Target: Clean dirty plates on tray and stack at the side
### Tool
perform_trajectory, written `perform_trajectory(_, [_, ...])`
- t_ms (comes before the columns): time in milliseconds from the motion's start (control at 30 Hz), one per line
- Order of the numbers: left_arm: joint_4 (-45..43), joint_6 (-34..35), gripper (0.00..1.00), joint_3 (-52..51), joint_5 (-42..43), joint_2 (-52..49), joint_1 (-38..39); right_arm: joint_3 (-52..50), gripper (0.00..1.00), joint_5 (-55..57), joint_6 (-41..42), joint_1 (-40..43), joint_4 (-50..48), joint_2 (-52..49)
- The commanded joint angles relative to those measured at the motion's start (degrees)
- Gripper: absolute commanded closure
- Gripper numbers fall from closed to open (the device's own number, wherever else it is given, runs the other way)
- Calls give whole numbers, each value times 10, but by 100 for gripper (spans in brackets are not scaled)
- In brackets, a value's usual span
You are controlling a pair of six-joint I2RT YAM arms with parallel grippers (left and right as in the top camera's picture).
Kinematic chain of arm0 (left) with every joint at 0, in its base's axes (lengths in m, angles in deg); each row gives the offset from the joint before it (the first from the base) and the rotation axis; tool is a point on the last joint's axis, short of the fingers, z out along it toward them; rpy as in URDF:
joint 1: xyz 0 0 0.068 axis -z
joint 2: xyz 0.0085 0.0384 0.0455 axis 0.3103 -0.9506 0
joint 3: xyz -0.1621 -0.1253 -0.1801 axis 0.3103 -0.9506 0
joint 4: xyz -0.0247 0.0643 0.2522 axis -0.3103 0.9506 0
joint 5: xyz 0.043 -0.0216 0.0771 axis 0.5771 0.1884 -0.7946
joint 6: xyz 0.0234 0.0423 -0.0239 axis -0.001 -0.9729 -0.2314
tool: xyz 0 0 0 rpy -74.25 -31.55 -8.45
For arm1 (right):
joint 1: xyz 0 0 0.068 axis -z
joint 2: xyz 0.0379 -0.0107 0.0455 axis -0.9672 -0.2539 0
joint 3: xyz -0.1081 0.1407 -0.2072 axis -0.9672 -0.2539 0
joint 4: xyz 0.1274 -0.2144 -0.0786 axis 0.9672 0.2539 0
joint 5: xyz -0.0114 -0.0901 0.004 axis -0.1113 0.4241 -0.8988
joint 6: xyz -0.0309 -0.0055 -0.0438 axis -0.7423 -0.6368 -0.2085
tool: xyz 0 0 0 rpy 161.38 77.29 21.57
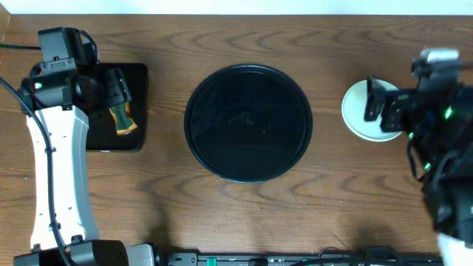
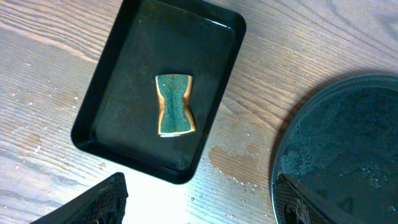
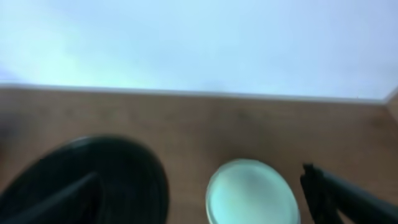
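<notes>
**Plates piled on the counter, right of the round tray**

The small round pale plastic plates (image 1: pixel 355 111) sit on the wooden counter (image 1: pixel 170 192) near the right of the large round glossy black tray (image 1: pixel 247 122), clear of its rim. The top one looks pale blue-green; their number is unclear. The right fingers (image 3: pixel 348 196) hover over them, spread wide and empty. The left fingers (image 2: pixel 93 202), also spread, hang above a small rectangular black tray (image 2: pixel 124 81) carrying a green-and-orange sponge (image 2: pixel 174 104).

Two trays (image 1: pixel 247 122), one sponge (image 2: pixel 174 104), one visible plate (image 1: pixel 355 111)
</notes>
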Motion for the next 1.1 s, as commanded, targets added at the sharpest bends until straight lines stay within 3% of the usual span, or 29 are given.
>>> perform_trajectory(0, [2,3,24,3,2,0,-1,-130,1,-42,-7,8,-81,71])
perform_trajectory(267, [2,3,24,3,2,0,-1,-448,1,-77,5,10,-321,255])
perform_trajectory(500, [2,3,24,3,2,0,-1,-617,1,-77,47,10,-384,409])
perform_trajectory(700, [2,3,24,3,2,0,-1,-670,1,-76,47,10,-382,475])
perform_trajectory(900, [2,3,24,3,2,0,-1,-669,1,-70,47,9,-312,502])
perform_trajectory(1067, [2,3,24,3,2,0,-1,-669,1,-68,47,8,-309,527])
